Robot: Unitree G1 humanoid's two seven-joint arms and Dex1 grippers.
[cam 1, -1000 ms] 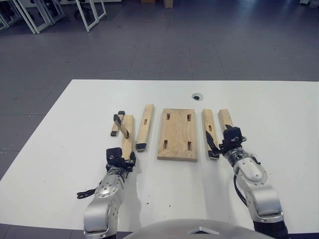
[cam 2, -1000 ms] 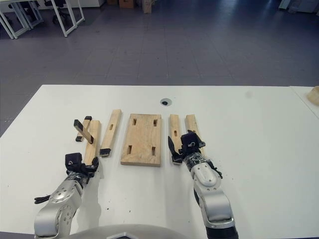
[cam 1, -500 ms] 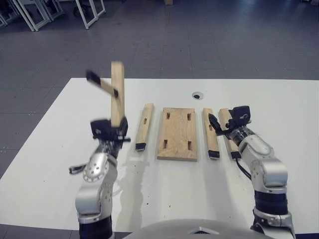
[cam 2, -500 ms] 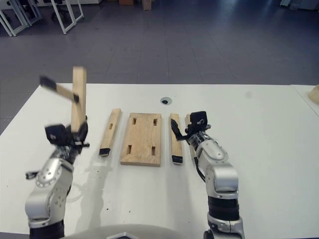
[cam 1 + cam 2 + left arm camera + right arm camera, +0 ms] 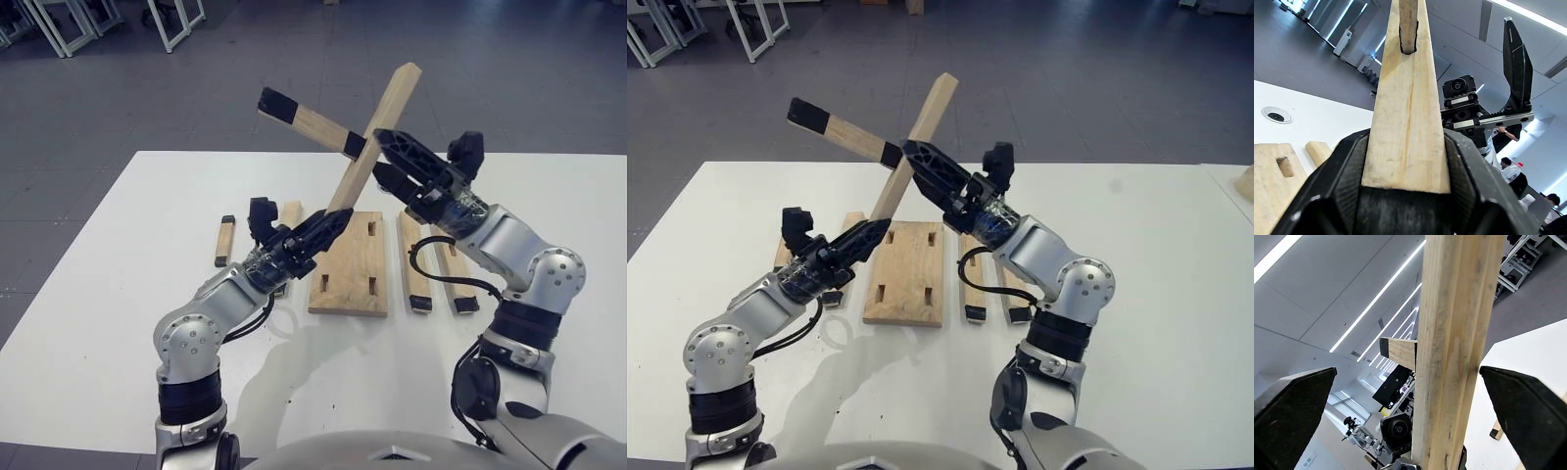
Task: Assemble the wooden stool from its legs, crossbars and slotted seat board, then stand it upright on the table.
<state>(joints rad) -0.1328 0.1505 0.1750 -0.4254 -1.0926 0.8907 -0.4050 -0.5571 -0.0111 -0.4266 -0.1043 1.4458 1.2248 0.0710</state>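
Note:
My left gripper (image 5: 328,221) is shut on the lower end of a wooden leg (image 5: 377,127), held tilted in the air above the slotted seat board (image 5: 348,264). A black-tipped crossbar (image 5: 304,119) sticks through the leg's slot (image 5: 1408,29). My right gripper (image 5: 377,153) is open, its fingers (image 5: 1288,421) on either side of the leg (image 5: 1454,347) near the crossbar joint. A second leg (image 5: 290,217) lies left of the board, two more legs (image 5: 411,259) (image 5: 449,274) right of it. A short crossbar (image 5: 224,241) rests on the white table (image 5: 118,294).
A round cable hole (image 5: 1276,116) sits in the table behind the board. The table's near half (image 5: 343,372) is bare white surface. White desk frames (image 5: 59,24) stand far off on the grey floor.
My left arm swung the leg with its crossbar from upright at the left to a tilt over the board. My right gripper rose off the table and now straddles the leg.

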